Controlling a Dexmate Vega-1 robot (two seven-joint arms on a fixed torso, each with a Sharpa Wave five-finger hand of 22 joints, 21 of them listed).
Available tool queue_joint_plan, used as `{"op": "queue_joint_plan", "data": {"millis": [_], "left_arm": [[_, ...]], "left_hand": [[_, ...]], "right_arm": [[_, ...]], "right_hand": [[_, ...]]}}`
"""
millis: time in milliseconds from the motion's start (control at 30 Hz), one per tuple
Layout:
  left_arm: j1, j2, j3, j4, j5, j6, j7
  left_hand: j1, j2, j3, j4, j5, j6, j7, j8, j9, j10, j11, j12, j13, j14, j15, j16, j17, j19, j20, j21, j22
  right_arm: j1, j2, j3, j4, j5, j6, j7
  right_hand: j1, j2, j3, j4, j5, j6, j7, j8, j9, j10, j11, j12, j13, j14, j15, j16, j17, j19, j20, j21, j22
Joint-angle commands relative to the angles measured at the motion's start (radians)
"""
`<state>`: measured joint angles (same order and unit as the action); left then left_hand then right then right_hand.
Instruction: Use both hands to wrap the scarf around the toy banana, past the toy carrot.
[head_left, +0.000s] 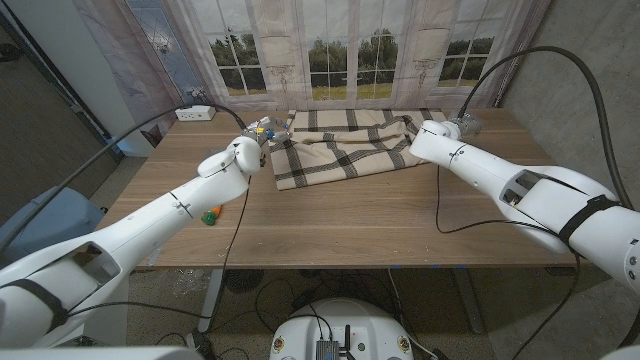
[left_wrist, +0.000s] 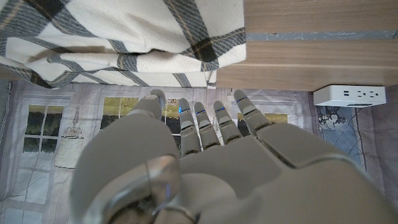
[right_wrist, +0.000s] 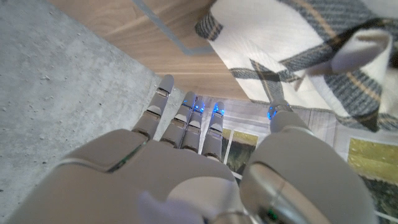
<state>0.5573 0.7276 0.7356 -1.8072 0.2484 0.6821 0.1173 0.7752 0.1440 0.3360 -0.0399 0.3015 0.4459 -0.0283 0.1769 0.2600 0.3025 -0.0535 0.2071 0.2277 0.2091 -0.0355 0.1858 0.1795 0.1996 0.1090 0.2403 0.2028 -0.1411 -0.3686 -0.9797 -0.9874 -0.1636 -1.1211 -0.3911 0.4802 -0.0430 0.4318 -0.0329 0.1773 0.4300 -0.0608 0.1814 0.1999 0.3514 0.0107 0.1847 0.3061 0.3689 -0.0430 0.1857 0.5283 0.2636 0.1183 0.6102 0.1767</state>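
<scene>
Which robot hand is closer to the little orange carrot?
Left. The left hand is just beyond the toy carrot; the right hand is across the scarf.

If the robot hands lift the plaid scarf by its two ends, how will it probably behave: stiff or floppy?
Probably floppy: the scarf lies in soft folds and wrinkles, so its middle would likely sag between the left robot hand and the right robot hand. It looks thin, so likely light. Its folded layers may slide apart or unfold when lifted.

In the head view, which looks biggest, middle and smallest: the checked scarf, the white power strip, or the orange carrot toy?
1. scarf, by far the biggest.
2. white power strip.
3. carrot toy, partly hidden by the left arm, so 2 and 3 are unsure.
</scene>
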Motion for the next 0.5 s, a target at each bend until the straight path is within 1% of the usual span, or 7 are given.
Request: {"op": "queue_joint_plan", "data": {"millis": [33, 300, 433, 500], "left_arm": [[0.013, 0.019, -0.011, 0.006, -0.025, -0.041, -0.030], [0.010, 0.017, -0.006, 0.014, -0.021, -0.051, -0.035], [0.007, 0.015, -0.005, 0.016, -0.017, -0.053, -0.036], [0.003, 0.014, 0.000, 0.020, -0.012, -0.056, -0.039]], "left_hand": [[-0.008, 0.000, 0.008, 0.002, -0.005, 0.000, 0.004, 0.003, 0.000, -0.004, 0.003, 0.002, 0.001, -0.003, -0.019, -0.002, 0.001, -0.001, 0.008, -0.002, 0.002], [-0.011, 0.003, 0.012, 0.000, -0.005, 0.004, 0.007, 0.007, -0.005, -0.005, 0.003, 0.003, 0.001, -0.004, -0.020, -0.002, 0.001, -0.002, 0.010, -0.002, 0.002], [-0.013, 0.003, 0.013, -0.001, -0.005, 0.005, 0.009, 0.008, -0.007, -0.005, 0.002, 0.004, 0.001, -0.005, -0.020, -0.002, 0.001, -0.002, 0.011, -0.002, 0.002], [-0.013, 0.004, 0.014, -0.002, -0.005, 0.005, 0.010, 0.008, -0.008, -0.005, 0.004, 0.004, 0.001, -0.005, -0.020, -0.002, 0.001, -0.002, 0.012, -0.001, 0.002]], "right_arm": [[0.080, 0.073, -0.061, 0.183, 0.065, -0.068, 0.146], [0.144, 0.152, -0.107, 0.392, 0.080, -0.006, 0.210], [0.181, 0.211, -0.134, 0.539, 0.079, 0.064, 0.252], [0.191, 0.227, -0.147, 0.588, 0.078, 0.104, 0.276]], "right_hand": [[-0.016, 0.000, -0.011, 0.002, 0.005, -0.008, 0.003, 0.005, 0.003, -0.008, 0.002, 0.004, -0.001, -0.007, -0.018, 0.009, 0.002, -0.010, 0.005, -0.006, 0.001], [-0.037, -0.003, -0.025, 0.007, 0.006, -0.012, 0.005, 0.008, 0.003, -0.015, 0.002, 0.007, -0.004, -0.024, -0.016, 0.010, -0.004, -0.033, 0.010, -0.022, 0.001], [-0.045, -0.004, -0.029, 0.010, 0.006, -0.010, 0.008, 0.010, 0.003, -0.013, 0.004, 0.009, -0.005, -0.029, -0.017, 0.010, -0.006, -0.039, 0.011, -0.027, 0.001], [-0.058, -0.009, -0.037, 0.014, 0.006, -0.006, 0.012, 0.013, 0.003, -0.012, 0.005, 0.011, -0.006, -0.033, -0.016, 0.011, -0.009, -0.049, 0.012, -0.035, 0.000]]}}
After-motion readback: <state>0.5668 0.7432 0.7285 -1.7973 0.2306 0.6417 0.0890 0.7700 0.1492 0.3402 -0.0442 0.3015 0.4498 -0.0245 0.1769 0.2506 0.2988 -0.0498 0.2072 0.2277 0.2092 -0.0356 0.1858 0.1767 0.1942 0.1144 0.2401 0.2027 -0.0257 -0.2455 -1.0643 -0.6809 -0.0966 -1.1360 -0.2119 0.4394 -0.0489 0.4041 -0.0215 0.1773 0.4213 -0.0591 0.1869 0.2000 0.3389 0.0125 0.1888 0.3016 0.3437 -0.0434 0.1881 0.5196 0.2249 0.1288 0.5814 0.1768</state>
